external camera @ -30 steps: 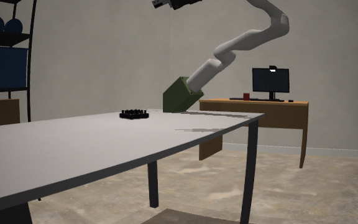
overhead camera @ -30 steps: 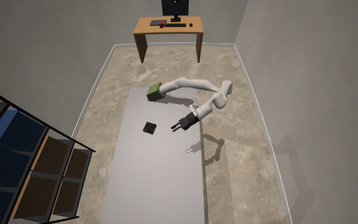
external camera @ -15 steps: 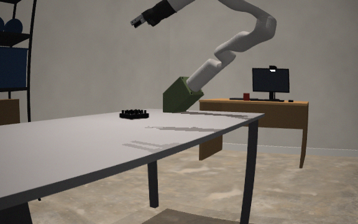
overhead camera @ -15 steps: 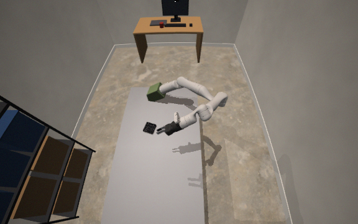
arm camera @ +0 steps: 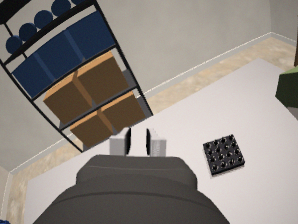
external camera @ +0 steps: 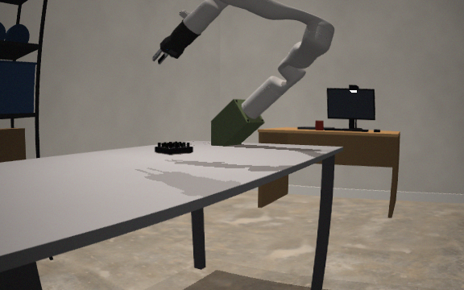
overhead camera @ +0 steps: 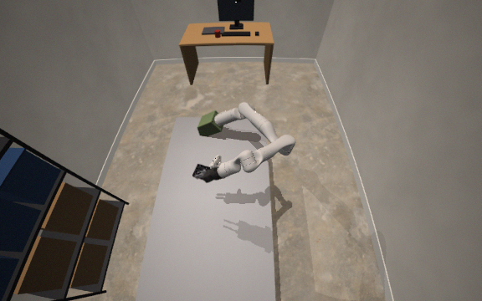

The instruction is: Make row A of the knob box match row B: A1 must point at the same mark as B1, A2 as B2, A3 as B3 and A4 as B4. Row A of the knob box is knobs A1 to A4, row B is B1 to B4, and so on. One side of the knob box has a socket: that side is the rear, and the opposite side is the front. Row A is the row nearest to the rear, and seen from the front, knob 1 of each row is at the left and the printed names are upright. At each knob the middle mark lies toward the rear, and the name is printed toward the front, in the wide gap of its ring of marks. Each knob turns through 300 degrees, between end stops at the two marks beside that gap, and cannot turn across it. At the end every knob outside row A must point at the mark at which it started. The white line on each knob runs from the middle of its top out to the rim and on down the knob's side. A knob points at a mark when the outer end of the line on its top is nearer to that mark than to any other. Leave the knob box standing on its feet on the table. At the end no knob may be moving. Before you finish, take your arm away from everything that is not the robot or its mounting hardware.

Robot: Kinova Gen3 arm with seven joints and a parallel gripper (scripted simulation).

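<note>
The black knob box (external camera: 173, 149) (arm camera: 224, 156) stands on the table, knobs up. In the wrist view it lies right of my fingers, turned at an angle, with its four-by-four knobs showing as small dark pegs. The white lines, marks, names and socket are too small to read. My gripper (external camera: 156, 61) (arm camera: 138, 137) is partly open, with nothing between its fingers. It hangs high above the table, tilted. In the top view it overlaps the knob box, hides part of it, and its fingertips are hard to make out against it.
The grey table (overhead camera: 207, 251) (external camera: 75, 193) carries the green arm base (overhead camera: 209, 124) (external camera: 232, 125) at one end. Shelves with blue and brown bins (overhead camera: 58, 213) (arm camera: 102, 80) stand past one long side. A desk (overhead camera: 228, 39) (external camera: 337, 147) with a monitor stands beyond the base.
</note>
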